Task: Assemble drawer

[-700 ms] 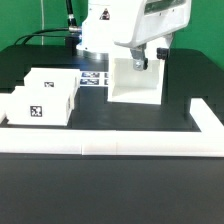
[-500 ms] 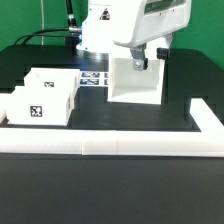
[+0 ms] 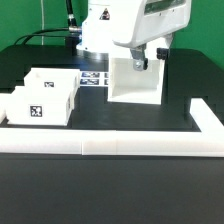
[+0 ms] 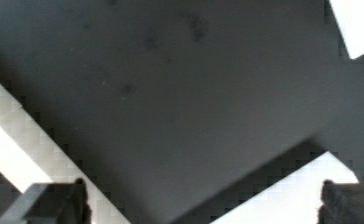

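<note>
The tall white casing (image 3: pixel 135 82) of the drawer stands upright on the black table, open side facing the exterior camera. Two white open-top trays (image 3: pixel 45 97) with black-and-white tags sit one behind the other at the exterior view's left. My gripper (image 3: pixel 149 57) hangs in front of the casing. In the wrist view my gripper (image 4: pixel 200 205) is open, its dark fingers (image 4: pixel 54 205) wide apart, with white edges (image 4: pixel 28 140) and a dark surface between them. Nothing is held.
The marker board (image 3: pixel 93 78) lies flat behind the trays, beside the casing. A long low white border rail (image 3: pixel 110 148) runs along the table's front and turns up the exterior view's right side (image 3: pixel 205 122). The arm's white body fills the top.
</note>
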Action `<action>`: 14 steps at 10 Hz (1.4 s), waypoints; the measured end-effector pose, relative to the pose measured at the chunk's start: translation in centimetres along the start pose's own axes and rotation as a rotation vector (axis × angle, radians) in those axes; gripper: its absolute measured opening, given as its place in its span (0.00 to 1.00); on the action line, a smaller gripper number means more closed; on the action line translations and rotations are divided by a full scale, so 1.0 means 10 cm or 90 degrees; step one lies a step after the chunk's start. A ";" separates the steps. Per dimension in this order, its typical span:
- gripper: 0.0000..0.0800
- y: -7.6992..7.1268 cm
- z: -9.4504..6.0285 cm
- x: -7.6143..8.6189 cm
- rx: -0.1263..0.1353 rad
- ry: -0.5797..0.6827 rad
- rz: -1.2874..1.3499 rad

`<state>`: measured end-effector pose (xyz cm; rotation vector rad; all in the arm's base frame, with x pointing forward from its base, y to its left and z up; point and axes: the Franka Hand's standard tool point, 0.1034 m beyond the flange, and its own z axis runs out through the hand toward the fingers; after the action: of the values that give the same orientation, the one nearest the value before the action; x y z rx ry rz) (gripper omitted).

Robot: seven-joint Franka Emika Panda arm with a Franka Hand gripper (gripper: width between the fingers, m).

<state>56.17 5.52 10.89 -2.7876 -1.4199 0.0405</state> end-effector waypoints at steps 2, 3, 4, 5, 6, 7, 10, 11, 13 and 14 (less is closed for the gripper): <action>0.81 -0.07 -0.05 -0.08 -0.007 0.014 0.050; 0.81 -0.22 -0.11 -0.19 -0.008 0.015 0.106; 0.81 -0.33 -0.16 -0.25 -0.009 0.013 0.151; 0.81 -0.44 -0.21 -0.25 -0.014 0.013 0.186; 0.81 -0.50 -0.24 -0.26 -0.015 0.013 0.186; 0.81 -0.48 -0.22 -0.27 -0.013 0.012 0.184; 0.81 -0.49 -0.20 -0.27 -0.012 0.010 0.184; 0.81 -0.51 -0.21 -0.29 -0.016 0.016 0.227; 0.81 -0.78 -0.28 -0.43 -0.035 0.022 0.334; 0.81 -0.94 -0.29 -0.46 -0.034 0.019 0.401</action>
<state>45.91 7.33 14.07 -3.1320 -0.4940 -0.0333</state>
